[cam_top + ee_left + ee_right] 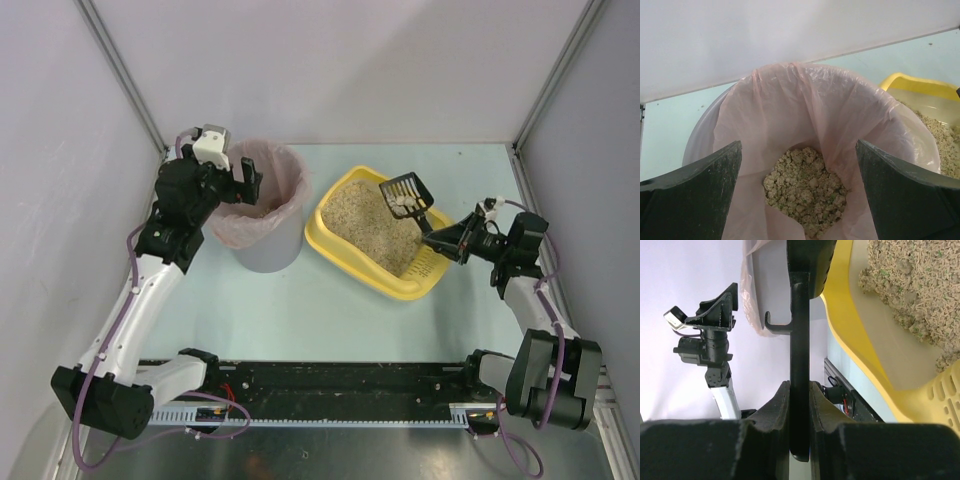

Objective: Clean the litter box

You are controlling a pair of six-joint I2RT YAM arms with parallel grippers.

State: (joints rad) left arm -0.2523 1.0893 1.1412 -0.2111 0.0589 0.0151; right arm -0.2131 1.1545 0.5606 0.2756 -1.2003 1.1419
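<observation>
Your right gripper (434, 238) clamps the scoop (404, 193) handle, loaded head raised over the litter box (360, 266) centre-right, while your left gripper (248, 180) gapes wide over the bin (268, 252), probably to steady it.

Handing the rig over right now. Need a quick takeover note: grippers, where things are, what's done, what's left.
Left gripper: open, empty, over the bin.
Right gripper: shut on the scoop handle. The scoop is raised over the litter box, seemingly with a pale lump in it.
Done: clumps already lie in the bin's pink bag.
Left: carry the scoop to the bin and tip it out, then probably sift again, as plenty of litter is still in the box.
</observation>
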